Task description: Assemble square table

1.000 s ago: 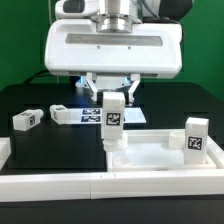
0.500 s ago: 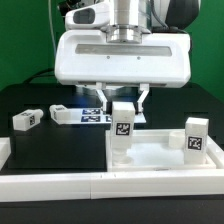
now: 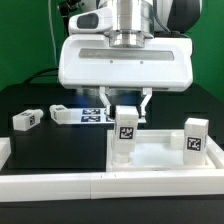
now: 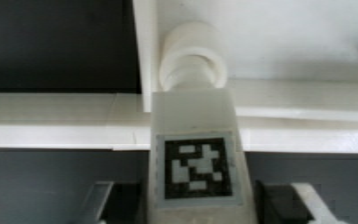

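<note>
Clamping one upright tagged leg (image 3: 126,135) — the gripper (image 3: 126,110), fingers closed on it — over the square top (image 3: 165,158), at a corner.

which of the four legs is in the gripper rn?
The middle leg, clamped upright in the gripper. Another upright leg stands free; two other legs lie on their sides.

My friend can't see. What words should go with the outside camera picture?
A robot gripper holds a white tagged leg upright at a corner of the white square tabletop. A second leg stands on the tabletop; a third leg and a fourth leg lie on the black table.
</note>
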Controlling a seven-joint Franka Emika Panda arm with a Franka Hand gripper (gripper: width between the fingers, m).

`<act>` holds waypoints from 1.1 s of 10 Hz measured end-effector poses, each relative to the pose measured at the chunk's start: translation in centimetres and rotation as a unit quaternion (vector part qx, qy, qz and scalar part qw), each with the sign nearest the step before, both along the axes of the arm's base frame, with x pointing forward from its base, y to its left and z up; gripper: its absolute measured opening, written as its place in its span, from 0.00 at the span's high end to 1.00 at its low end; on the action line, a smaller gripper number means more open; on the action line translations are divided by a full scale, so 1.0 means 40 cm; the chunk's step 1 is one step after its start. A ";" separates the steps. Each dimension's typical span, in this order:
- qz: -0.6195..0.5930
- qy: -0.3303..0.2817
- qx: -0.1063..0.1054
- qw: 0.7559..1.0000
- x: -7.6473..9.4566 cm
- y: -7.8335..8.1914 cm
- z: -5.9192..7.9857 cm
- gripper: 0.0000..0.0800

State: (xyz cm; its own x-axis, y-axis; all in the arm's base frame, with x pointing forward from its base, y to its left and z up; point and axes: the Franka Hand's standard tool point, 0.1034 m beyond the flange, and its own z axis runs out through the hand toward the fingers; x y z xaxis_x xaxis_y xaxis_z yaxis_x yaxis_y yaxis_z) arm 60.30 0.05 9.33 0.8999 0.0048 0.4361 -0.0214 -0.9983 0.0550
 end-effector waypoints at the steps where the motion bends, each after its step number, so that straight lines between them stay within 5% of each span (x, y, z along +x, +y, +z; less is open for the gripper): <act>1: 0.002 0.001 0.000 1.000 -0.001 0.005 -0.002 0.64; 6: 0.006 0.004 -0.002 1.000 -0.006 0.015 -0.017 0.63; 7: 0.006 0.004 -0.002 1.000 -0.006 0.015 -0.017 0.37; 8: 0.006 0.004 -0.002 1.000 -0.006 0.015 -0.017 0.37; 9: 0.006 0.004 -0.002 1.000 -0.007 0.015 -0.017 0.23; 11: 0.006 0.004 -0.002 1.000 -0.007 0.014 -0.017 0.20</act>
State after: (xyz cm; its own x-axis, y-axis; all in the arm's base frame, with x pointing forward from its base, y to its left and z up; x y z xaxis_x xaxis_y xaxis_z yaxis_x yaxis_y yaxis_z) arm 60.04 0.63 8.66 0.9032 0.0169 0.4289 -0.0094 -0.9982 0.0592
